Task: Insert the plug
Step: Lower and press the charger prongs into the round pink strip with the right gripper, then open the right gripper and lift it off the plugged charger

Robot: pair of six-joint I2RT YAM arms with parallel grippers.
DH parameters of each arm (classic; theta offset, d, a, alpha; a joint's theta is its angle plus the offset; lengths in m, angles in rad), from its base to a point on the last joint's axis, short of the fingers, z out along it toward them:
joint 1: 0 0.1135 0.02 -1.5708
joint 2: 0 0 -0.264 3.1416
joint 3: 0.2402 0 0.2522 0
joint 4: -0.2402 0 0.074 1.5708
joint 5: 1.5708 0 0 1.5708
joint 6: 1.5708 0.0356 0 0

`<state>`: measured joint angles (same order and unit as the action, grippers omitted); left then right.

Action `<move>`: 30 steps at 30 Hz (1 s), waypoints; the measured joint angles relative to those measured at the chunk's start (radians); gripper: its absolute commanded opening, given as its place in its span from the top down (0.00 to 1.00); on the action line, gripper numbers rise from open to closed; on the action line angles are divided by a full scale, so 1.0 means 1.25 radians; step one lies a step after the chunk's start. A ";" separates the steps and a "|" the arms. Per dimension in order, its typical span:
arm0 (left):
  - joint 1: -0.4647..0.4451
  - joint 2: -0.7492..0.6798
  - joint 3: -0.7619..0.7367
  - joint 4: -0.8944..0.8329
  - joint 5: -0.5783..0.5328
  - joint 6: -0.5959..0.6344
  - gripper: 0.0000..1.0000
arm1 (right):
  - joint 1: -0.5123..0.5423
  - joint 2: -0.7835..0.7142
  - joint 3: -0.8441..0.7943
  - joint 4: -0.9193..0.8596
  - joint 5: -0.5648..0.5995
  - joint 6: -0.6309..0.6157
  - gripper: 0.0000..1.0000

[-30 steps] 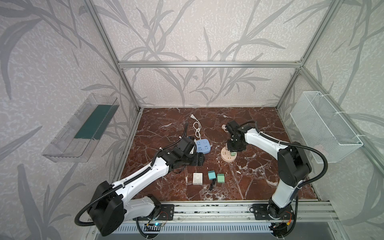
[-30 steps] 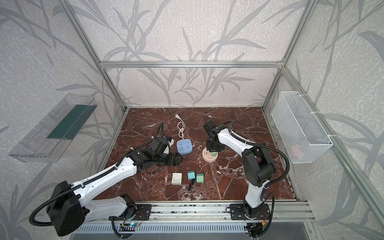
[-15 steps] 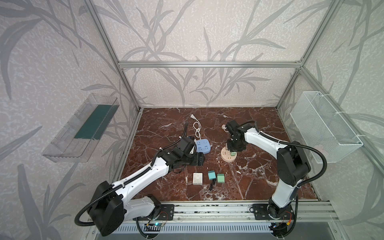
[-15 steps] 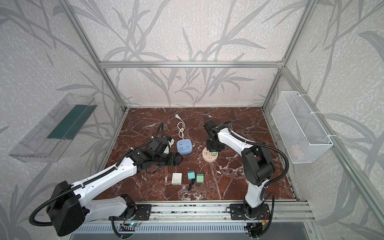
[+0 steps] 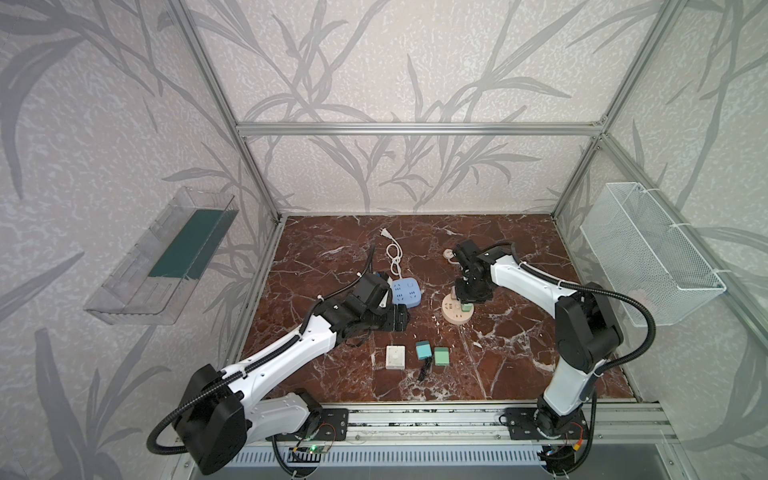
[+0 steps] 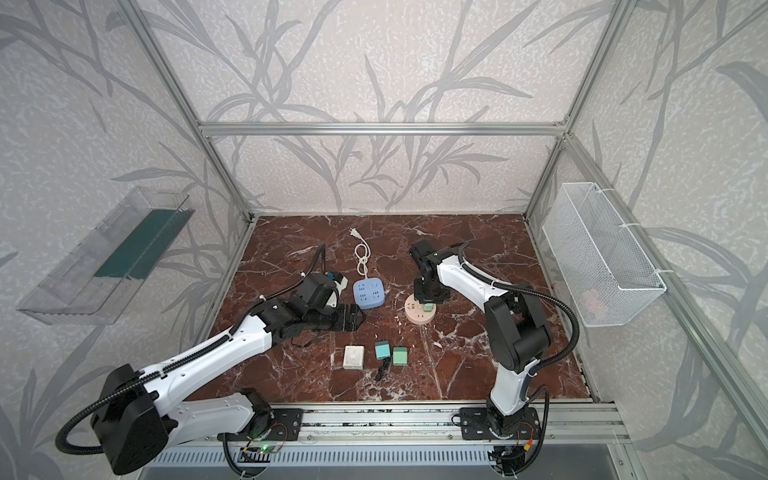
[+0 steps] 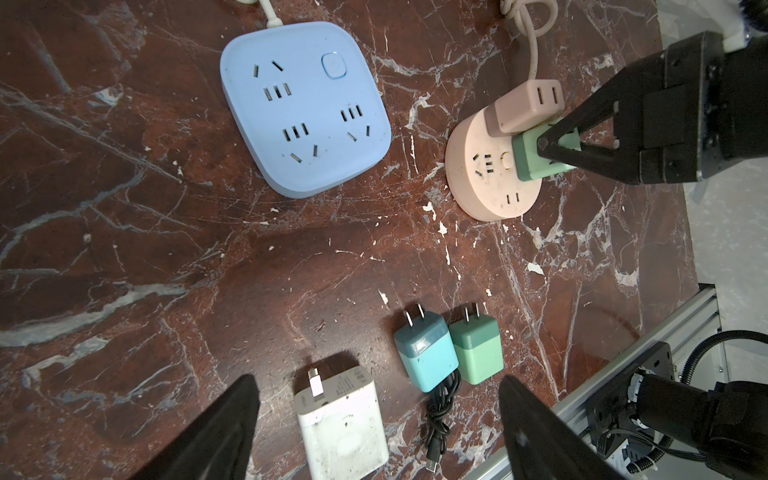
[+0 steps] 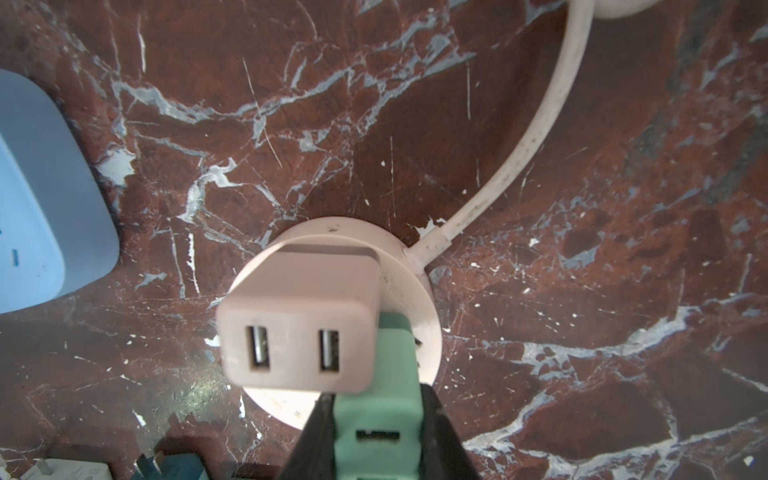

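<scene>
A mint-green plug (image 8: 378,419) stands on top of the round pink socket (image 8: 411,270), right beside a pink USB adapter (image 8: 297,332) seated there. My right gripper (image 8: 377,395) is shut on the green plug from both sides. The plug's prongs are hidden against the socket face. Both top views show the right gripper (image 5: 469,297) (image 6: 430,297) over the socket (image 5: 455,318) (image 6: 417,316). In the left wrist view the plug (image 7: 536,160) sits near the socket's (image 7: 486,183) edge. My left gripper (image 7: 377,380) (image 5: 397,319) hovers open and empty above the spare chargers.
A blue square power strip (image 7: 303,112) lies left of the round socket, its white cord (image 5: 392,253) running back. A white charger (image 7: 340,419), a teal charger (image 7: 424,353) with black cable and a green charger (image 7: 478,349) lie near the front. A wire basket (image 5: 648,253) hangs right.
</scene>
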<state>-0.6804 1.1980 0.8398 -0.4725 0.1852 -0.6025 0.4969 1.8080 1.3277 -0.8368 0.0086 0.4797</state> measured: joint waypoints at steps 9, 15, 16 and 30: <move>0.000 0.000 0.011 -0.011 0.003 0.002 0.13 | 0.000 0.000 0.007 -0.011 -0.002 -0.002 0.65; 0.000 0.000 0.030 -0.020 0.003 0.007 0.12 | 0.000 -0.007 0.011 -0.043 -0.014 -0.002 0.56; 0.000 0.000 0.031 -0.020 0.004 0.007 0.12 | 0.000 -0.012 0.011 -0.046 -0.014 -0.002 0.55; 0.000 0.000 0.033 -0.017 0.019 0.006 0.12 | 0.081 -0.251 -0.040 -0.068 0.016 0.026 0.51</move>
<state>-0.6807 1.1976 0.8814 -0.4938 0.2089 -0.5949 0.5987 1.4940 1.2781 -0.9218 0.0284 0.5117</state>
